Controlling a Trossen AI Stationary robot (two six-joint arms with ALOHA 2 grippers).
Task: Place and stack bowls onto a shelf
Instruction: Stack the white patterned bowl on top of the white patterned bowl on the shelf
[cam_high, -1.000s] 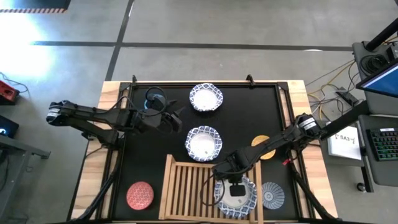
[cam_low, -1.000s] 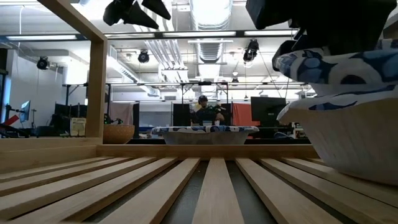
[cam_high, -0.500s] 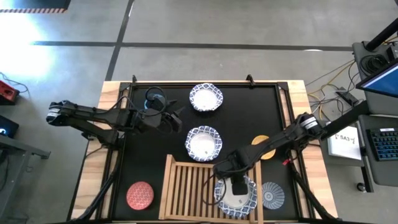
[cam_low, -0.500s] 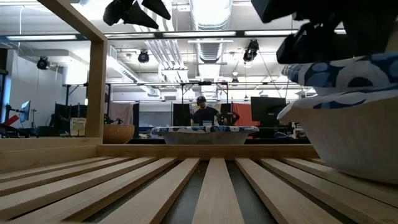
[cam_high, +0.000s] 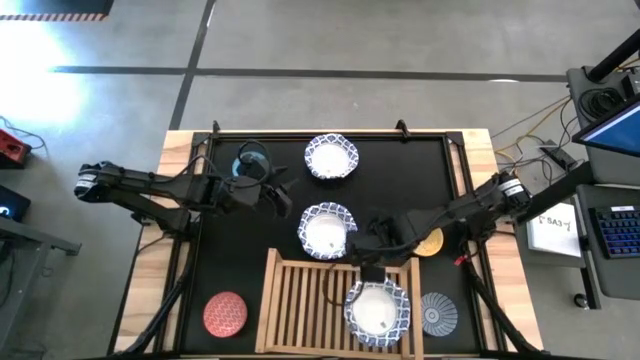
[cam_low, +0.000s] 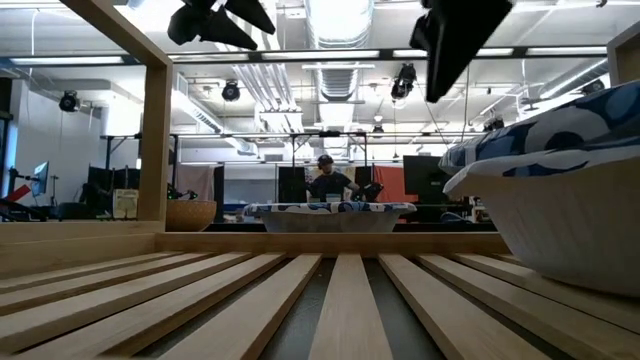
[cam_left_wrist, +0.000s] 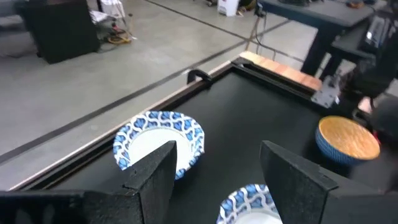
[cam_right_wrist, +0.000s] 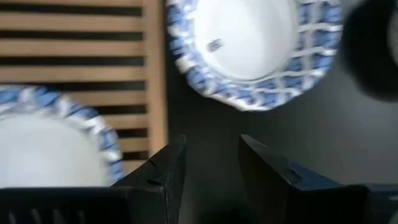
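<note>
The wooden shelf (cam_high: 305, 300) lies at the mat's near edge. On its right half stands a stack of two white, blue-rimmed bowls (cam_high: 378, 310), the upper nested in the lower (cam_low: 560, 200). My right gripper (cam_high: 368, 262) hovers open above the shelf's far rail (cam_right_wrist: 155, 74), clear of the stack, touching nothing. Two more white bowls rest on the mat, one in the middle (cam_high: 327, 230) and one farther back (cam_high: 331, 157). My left gripper (cam_high: 275, 195) waits open above the mat beside the blue bowl (cam_high: 250, 160).
A yellow bowl (cam_high: 428, 240) sits partly under my right arm. A red bowl (cam_high: 225, 313) stands left of the shelf, a grey-blue one (cam_high: 438, 313) right of it. The shelf's left half (cam_high: 300, 305) is bare slats. A person shows far behind the table (cam_low: 325, 180).
My right gripper has opened and let go of the upper white bowl's rim, then risen and drawn back toward the table's far edge. The bowl has settled into the one below it on the shelf.
</note>
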